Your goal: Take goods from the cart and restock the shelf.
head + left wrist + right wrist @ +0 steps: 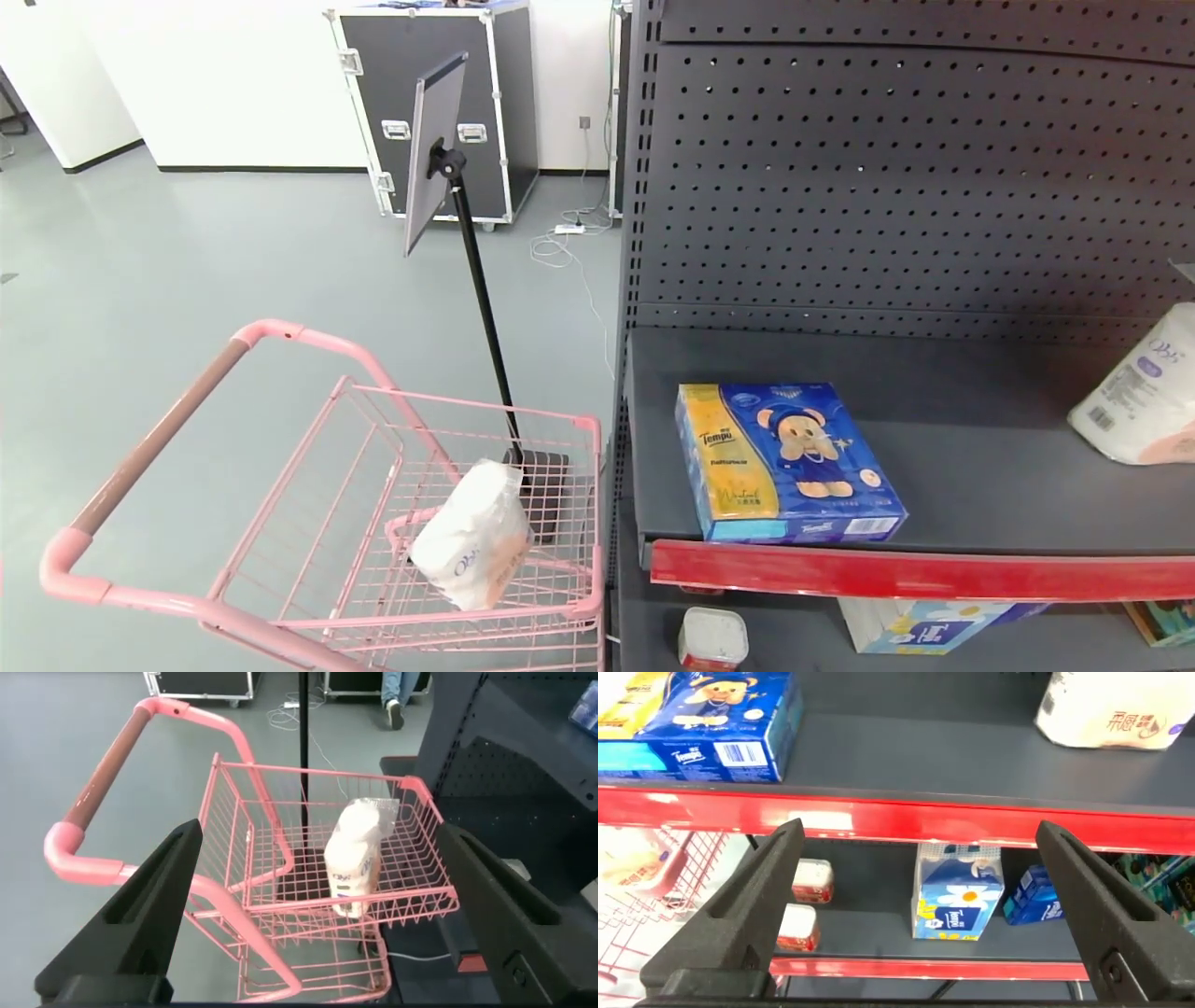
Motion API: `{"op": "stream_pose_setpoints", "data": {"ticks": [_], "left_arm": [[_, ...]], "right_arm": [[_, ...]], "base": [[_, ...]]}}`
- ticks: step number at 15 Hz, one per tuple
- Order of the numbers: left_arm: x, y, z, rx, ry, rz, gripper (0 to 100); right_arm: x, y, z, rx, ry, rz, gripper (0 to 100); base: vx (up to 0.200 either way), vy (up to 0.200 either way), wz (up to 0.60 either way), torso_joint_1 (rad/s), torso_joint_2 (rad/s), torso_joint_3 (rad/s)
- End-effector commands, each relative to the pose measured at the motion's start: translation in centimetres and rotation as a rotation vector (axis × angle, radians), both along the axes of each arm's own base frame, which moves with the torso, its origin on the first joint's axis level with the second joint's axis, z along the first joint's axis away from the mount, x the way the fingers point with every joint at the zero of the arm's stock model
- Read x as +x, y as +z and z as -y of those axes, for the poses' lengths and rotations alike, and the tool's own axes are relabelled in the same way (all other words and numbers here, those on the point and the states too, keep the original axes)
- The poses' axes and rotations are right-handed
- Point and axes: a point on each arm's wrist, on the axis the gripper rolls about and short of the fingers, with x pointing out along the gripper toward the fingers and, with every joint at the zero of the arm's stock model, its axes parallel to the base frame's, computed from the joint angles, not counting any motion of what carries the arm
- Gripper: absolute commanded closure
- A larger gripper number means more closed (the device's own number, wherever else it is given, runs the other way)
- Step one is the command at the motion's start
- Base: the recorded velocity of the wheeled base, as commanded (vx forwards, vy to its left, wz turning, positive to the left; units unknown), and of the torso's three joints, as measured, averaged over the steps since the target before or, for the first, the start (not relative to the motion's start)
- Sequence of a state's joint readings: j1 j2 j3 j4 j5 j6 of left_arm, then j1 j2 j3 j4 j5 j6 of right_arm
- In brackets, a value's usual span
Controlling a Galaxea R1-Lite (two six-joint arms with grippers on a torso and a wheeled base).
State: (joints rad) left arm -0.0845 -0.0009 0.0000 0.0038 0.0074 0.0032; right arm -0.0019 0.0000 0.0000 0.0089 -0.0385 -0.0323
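Left gripper [320, 829] hangs above the pink cart [98, 782] with both fingers spread wide, holding nothing. 1 white wrapped pack [355, 859] stands tilted on the basket's wire floor, toward the shelf side. It looks light and soft, and its plastic film is probably slippery and easy to squash, so a hold across the narrow middle seems safest. Right gripper [920, 829] is likewise spread and empty, facing the shelf's red rail [971, 812]. On the dark shelf [980, 467] lie a blue tissue box [784, 462] and another white pack [1144, 392], well apart. Grey floor spreads behind, with a panel on a stand [434, 154] and a black flight case [504, 93].
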Motion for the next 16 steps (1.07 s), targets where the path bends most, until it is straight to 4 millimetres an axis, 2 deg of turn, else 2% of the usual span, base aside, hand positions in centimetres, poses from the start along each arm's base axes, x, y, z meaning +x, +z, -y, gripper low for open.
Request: {"op": "stream_pose_setpoints", "data": {"ticks": [1,16], "left_arm": [[0.01,-0.01,0.0,0.0,0.0,-0.002,0],[0.01,-0.01,0.0,0.0,0.0,-0.002,0]], "right_arm": [[0.0,0.0,0.0,0.0,0.001,0.0,0],[0.0,0.0,0.0,0.002,0.001,0.0,0]], "base": [[0.0,0.0,0.0,-0.09,0.13,0.124],[0.0,0.0,0.0,-0.138,0.35,0.205]]}}
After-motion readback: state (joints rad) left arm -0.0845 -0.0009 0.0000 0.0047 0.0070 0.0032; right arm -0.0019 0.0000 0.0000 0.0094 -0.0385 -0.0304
